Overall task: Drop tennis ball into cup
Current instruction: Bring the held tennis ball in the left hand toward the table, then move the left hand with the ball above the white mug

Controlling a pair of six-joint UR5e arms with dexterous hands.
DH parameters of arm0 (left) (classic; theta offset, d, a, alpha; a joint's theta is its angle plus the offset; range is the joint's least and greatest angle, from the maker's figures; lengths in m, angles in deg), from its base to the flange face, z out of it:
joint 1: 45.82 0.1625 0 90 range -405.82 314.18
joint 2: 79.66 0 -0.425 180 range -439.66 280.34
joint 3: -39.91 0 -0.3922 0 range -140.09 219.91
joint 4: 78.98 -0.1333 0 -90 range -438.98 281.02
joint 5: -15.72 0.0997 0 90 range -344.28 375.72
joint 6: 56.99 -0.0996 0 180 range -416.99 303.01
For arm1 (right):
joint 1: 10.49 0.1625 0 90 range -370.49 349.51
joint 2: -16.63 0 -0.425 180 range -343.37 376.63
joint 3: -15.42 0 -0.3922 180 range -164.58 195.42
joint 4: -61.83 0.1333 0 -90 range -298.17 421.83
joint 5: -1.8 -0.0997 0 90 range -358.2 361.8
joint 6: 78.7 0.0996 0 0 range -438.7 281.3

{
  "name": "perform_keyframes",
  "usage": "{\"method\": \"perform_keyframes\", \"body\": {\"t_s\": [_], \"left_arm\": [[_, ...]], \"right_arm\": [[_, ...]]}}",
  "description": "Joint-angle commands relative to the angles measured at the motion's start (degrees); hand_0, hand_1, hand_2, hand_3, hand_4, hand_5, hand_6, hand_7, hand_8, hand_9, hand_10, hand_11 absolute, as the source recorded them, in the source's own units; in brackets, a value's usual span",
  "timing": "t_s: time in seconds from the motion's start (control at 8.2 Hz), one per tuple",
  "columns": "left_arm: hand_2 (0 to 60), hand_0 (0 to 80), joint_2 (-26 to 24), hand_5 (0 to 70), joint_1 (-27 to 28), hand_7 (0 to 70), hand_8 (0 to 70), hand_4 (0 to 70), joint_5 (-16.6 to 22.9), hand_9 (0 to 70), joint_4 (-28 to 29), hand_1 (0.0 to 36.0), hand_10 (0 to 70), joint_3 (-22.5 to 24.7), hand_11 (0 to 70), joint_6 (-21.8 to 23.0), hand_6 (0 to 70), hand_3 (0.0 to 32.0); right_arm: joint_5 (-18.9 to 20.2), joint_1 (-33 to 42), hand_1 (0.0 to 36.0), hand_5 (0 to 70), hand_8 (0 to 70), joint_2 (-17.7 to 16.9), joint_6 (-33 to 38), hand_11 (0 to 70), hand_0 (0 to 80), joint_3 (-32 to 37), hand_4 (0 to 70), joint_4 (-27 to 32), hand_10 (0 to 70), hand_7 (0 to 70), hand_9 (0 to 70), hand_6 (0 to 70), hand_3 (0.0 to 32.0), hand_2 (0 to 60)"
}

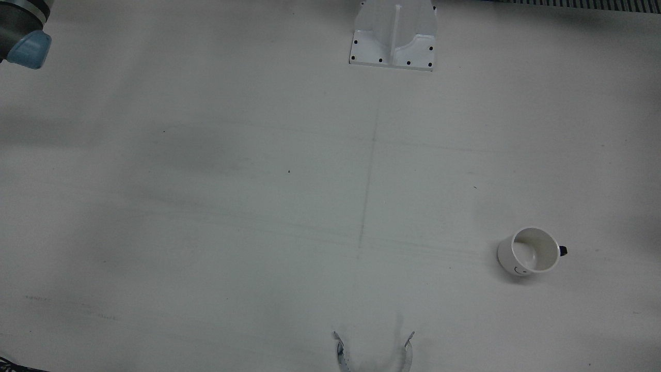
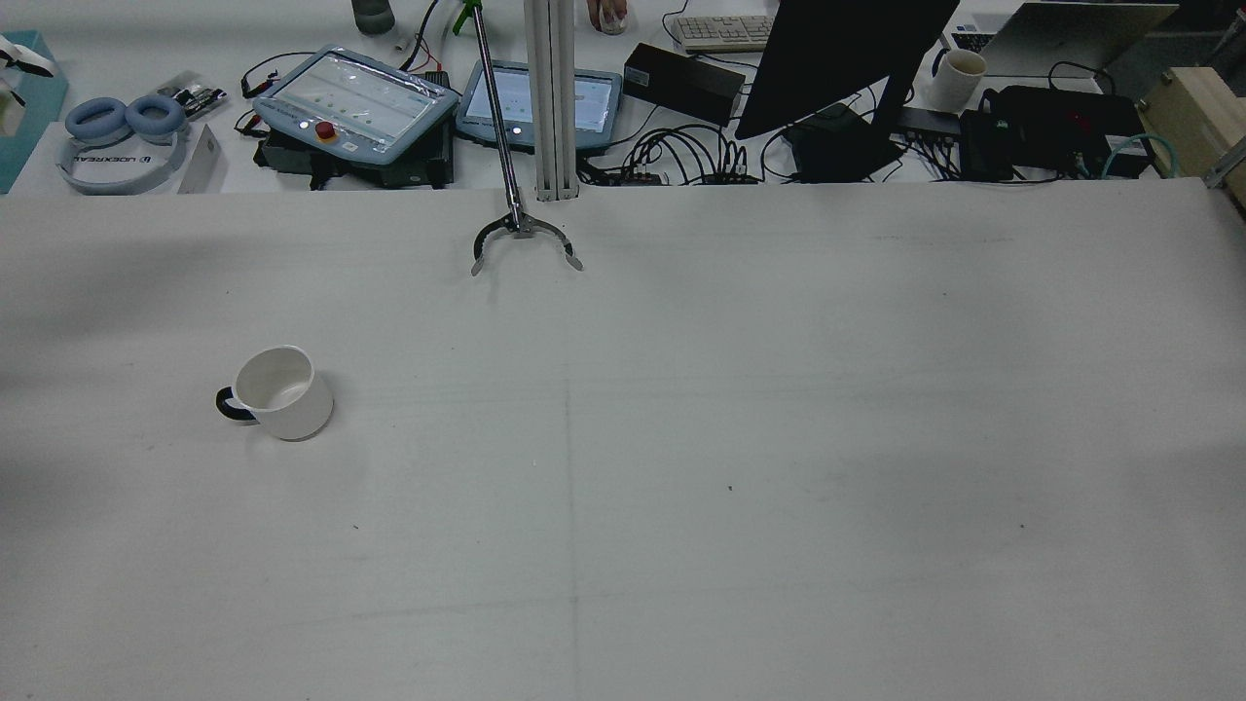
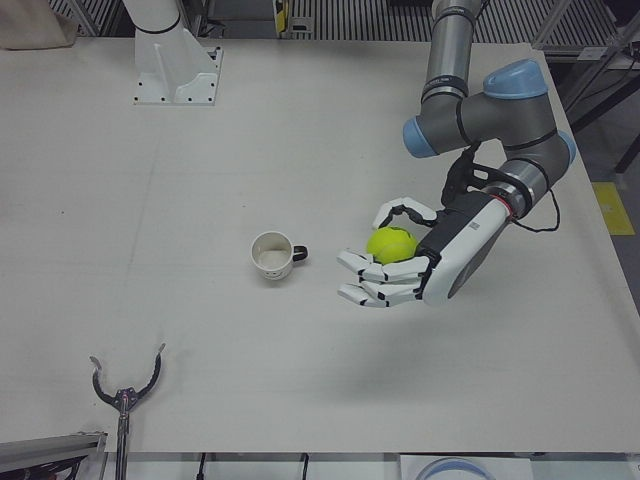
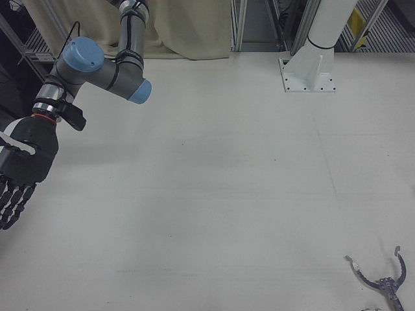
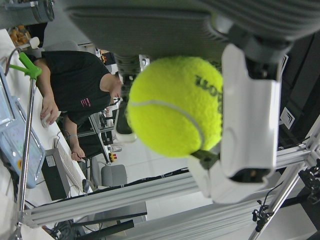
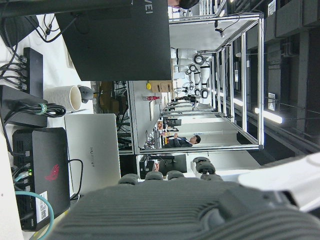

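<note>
A yellow-green tennis ball [image 3: 392, 244] rests in my left hand [image 3: 425, 262], whose white fingers curl around it. The hand hovers above the table, to the right of the cup in the left-front view and apart from it. The left hand view shows the ball [image 5: 175, 105] close up, pressed against a white finger [image 5: 250, 115]. The white cup [image 3: 271, 255] with a dark handle stands upright and empty [image 1: 529, 251] [image 2: 282, 391]. My right hand [image 4: 23, 172] hangs at the left edge of the right-front view, open with its fingers pointing level and holding nothing.
A long grabber tool's claw [image 2: 526, 243] [image 3: 125, 385] lies at the table's operator-side edge. A white arm pedestal [image 1: 395, 36] is bolted down on the robot's side. Beyond the table are tablets [image 2: 355, 102], a monitor [image 2: 837, 58] and cables. A seated person [image 5: 75, 85] shows behind the ball.
</note>
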Motion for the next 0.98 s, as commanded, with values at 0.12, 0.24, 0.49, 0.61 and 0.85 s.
{"method": "perform_keyframes", "body": {"t_s": [0.12, 0.24, 0.49, 0.61, 0.85], "left_arm": [[60.0, 76.6, 2.7, 22.5, 13.4, 67.0, 24.8, 39.3, -0.1, 28.1, 0.1, 36.0, 36.9, 5.2, 55.6, 0.0, 41.5, 0.0], [60.0, 77.0, 2.7, 21.2, 15.6, 68.3, 23.3, 39.5, -0.1, 28.3, 0.2, 36.0, 36.7, 5.1, 55.3, 0.1, 34.5, 0.0], [60.0, 77.0, 3.6, 21.1, 18.6, 68.6, 23.0, 39.9, -0.1, 27.8, 1.6, 36.0, 36.0, 5.1, 54.4, 0.1, 34.5, 0.0], [60.0, 77.0, 4.9, 20.8, 19.5, 68.4, 22.6, 39.8, -0.1, 27.7, 2.6, 36.0, 36.0, 5.1, 54.4, 0.1, 32.9, 0.0], [60.0, 77.0, 6.3, 23.3, 21.5, 66.0, 24.7, 39.7, -0.2, 27.3, 4.2, 36.0, 35.6, 5.1, 53.9, 0.2, 44.4, 0.0]], "right_arm": [[0.0, 0.0, 0.0, 0.0, 0.0, 0.0, 0.0, 0.0, 0.0, 0.0, 0.0, 0.0, 0.0, 0.0, 0.0, 0.0, 0.0, 0.0], [0.0, 0.0, 0.0, 0.0, 0.0, 0.0, 0.0, 0.0, 0.0, 0.0, 0.0, 0.0, 0.0, 0.0, 0.0, 0.0, 0.0, 0.0], [0.0, 0.0, 0.0, 0.0, 0.0, 0.0, 0.0, 0.0, 0.0, 0.0, 0.0, 0.0, 0.0, 0.0, 0.0, 0.0, 0.0, 0.0], [0.0, 0.0, 0.0, 0.0, 0.0, 0.0, 0.0, 0.0, 0.0, 0.0, 0.0, -0.1, 0.0, 0.0, 0.0, 0.0, 0.0, 0.0], [0.0, 0.0, 0.0, 0.0, 0.0, 0.0, 0.0, 0.0, 0.0, 0.0, 0.0, -0.1, 0.0, 0.0, 0.0, 0.0, 0.0, 0.0]]}}
